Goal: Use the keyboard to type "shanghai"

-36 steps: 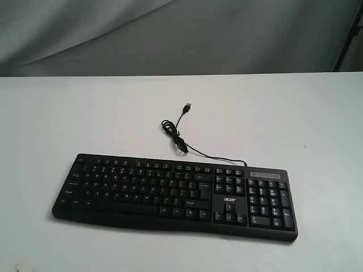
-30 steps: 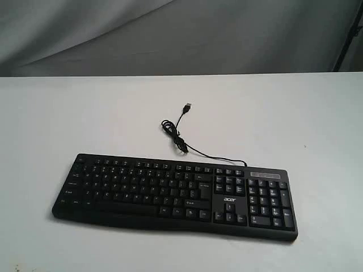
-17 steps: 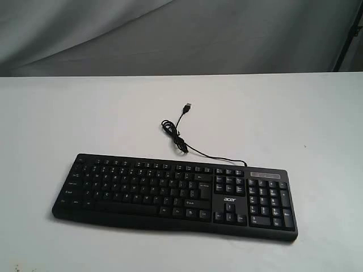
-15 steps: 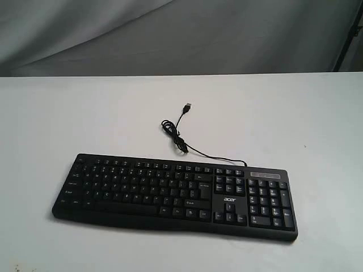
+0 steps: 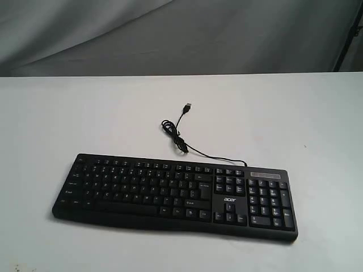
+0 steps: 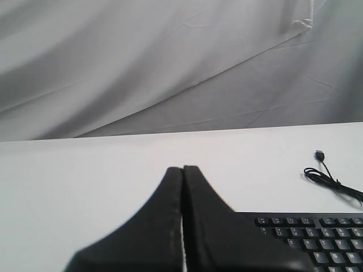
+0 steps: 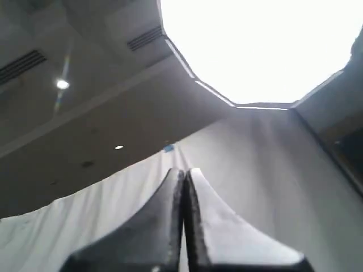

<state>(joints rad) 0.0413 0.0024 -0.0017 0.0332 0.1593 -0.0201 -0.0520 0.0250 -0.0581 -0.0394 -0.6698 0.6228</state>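
Observation:
The wide black keyboard [image 5: 176, 195] lies on the white table [image 5: 68, 113], number pad to the right, its thin cable [image 5: 184, 141] curling away to a loose USB plug [image 5: 188, 106]. Neither arm shows in the exterior view. In the left wrist view my left gripper [image 6: 182, 169] is shut with nothing between its fingers, held above the table short of the keyboard [image 6: 317, 235], whose top key rows show beside it. My right gripper [image 7: 184, 171] is shut too, empty, and points up at the ceiling and curtain; no keyboard shows there.
A grey cloth backdrop [image 5: 170, 34] hangs behind the table's far edge. A dark stand leg [image 5: 349, 34] rises at the far right. The cable [image 6: 326, 178] lies on the table beyond the keyboard in the left wrist view.

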